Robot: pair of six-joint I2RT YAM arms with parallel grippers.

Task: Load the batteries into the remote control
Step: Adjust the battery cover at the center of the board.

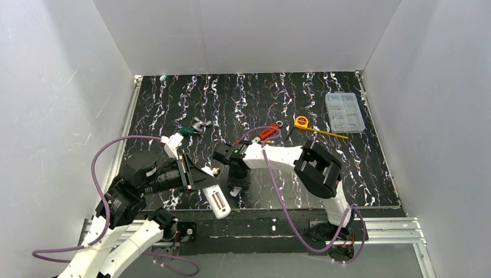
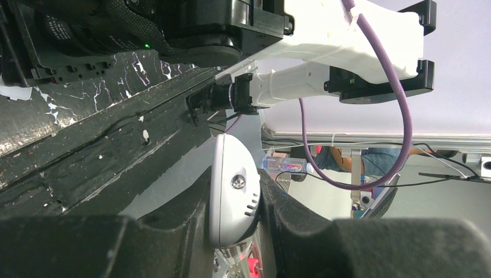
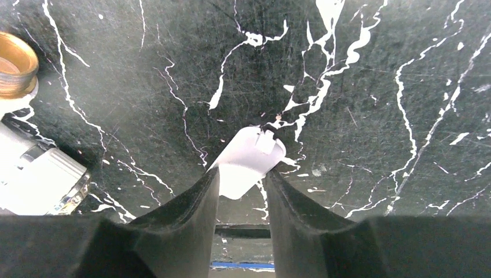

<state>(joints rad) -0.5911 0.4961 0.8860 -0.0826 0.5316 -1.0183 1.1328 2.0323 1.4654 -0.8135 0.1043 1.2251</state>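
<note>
My left gripper (image 2: 236,234) is clamped on the remote (image 1: 217,201), a slim white plastic handset whose rounded end shows a screw and small slots. It sits at the table's (image 1: 173,104) near edge, left of centre, with its lower end past the edge. The left arm lies low, wrist turned sideways towards the right. My right gripper (image 3: 242,180) pinches a small flat white cover (image 3: 250,152), tilted over the black, white-veined top; whether it touches, I can't tell. That arm folds back from the near right corner, wrist pointing down just beside the remote. A red wrench (image 1: 267,132) lies near the middle of the table, and a clear compartmented box (image 1: 345,112) towards the far right corner.
</note>
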